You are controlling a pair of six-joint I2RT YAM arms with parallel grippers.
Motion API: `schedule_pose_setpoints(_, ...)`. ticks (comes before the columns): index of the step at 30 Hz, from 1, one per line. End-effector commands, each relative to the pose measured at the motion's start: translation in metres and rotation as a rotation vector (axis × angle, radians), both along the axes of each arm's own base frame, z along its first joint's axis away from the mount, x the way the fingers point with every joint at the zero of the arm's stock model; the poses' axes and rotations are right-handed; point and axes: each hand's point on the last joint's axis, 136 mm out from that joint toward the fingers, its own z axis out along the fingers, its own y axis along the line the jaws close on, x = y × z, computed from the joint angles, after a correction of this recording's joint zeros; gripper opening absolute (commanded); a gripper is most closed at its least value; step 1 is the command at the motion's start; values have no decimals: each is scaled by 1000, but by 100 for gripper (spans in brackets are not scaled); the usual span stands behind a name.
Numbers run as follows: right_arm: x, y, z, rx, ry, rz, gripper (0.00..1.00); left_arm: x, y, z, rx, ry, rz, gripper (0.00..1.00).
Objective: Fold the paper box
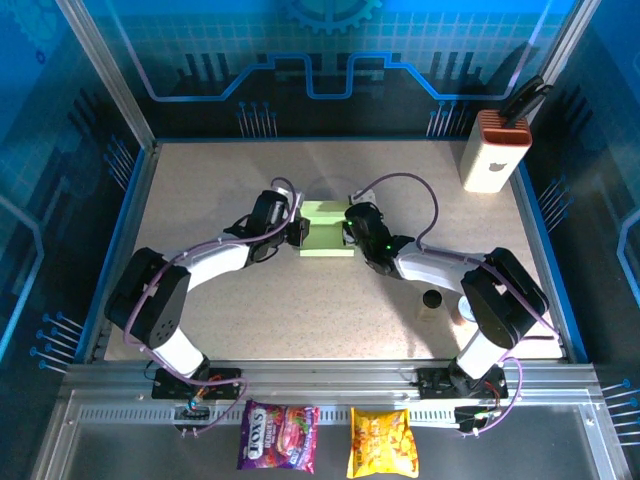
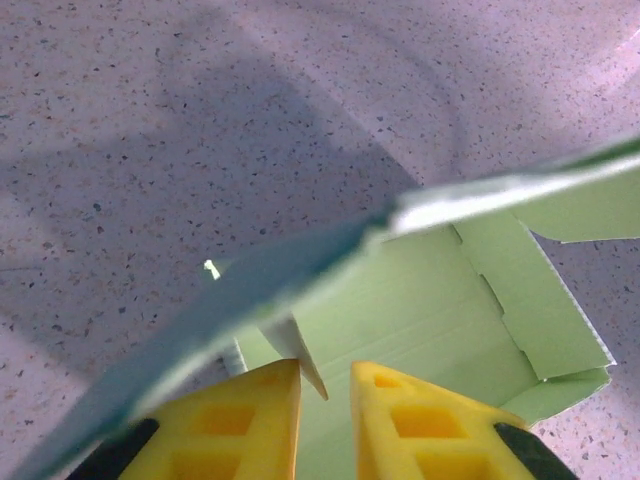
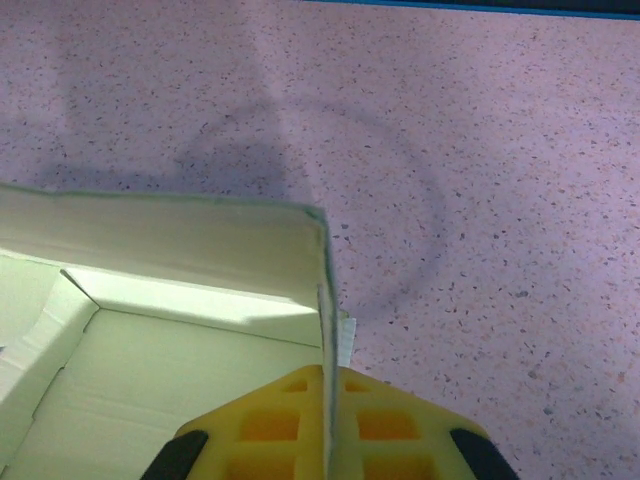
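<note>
The paper box point(image 1: 325, 240) is pale green card, partly folded, lying in the middle of the table between both grippers. My left gripper point(image 1: 298, 232) is at its left end. In the left wrist view the yellow jaws point(image 2: 325, 372) stand a narrow gap apart over the box's open inside point(image 2: 430, 310). A small pale tab point(image 2: 305, 360) rests against the left finger, and a raised flap point(image 2: 300, 270) crosses above. My right gripper point(image 1: 348, 235) is at the box's right end. In the right wrist view it point(image 3: 326, 375) is shut on the upright side wall point(image 3: 325, 290).
A white block with an orange ribbed top point(image 1: 495, 152) stands at the back right corner. A small dark cylinder point(image 1: 431, 300) and a white round piece point(image 1: 466, 308) sit by the right arm. Two snack packets point(image 1: 278, 437) point(image 1: 382, 442) lie in front of the table edge.
</note>
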Motion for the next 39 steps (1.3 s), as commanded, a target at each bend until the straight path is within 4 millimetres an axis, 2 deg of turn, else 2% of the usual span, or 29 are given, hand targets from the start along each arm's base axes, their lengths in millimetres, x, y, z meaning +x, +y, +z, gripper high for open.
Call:
schedule_pose_setpoints(1,-8,6,0,-4,-12,21,0,-8,0,5,-9,-9,8,22)
schedule_pose_setpoints(2,-8,6,0,-2,-16,19,0,-9,1,3,-6,-3,11,22)
schedule_pose_setpoints(3,-12,2,-9,-13,-1,18,0,-11,2,0,-3,3,14,22)
schedule_pose_setpoints(9,-18,2,-17,-12,2,18,0,-17,7,-14,15,41,26,22)
schedule_pose_setpoints(23,-27,4,-43,69,42,-13,0,-25,6,-29,7,72,16,22)
schedule_pose_setpoints(30,-20,16,-34,111,41,-3,0,-25,3,-30,1,75,10,22)
schedule_pose_setpoints(39,-32,4,-69,64,69,-30,0,-33,6,-27,3,68,3,25)
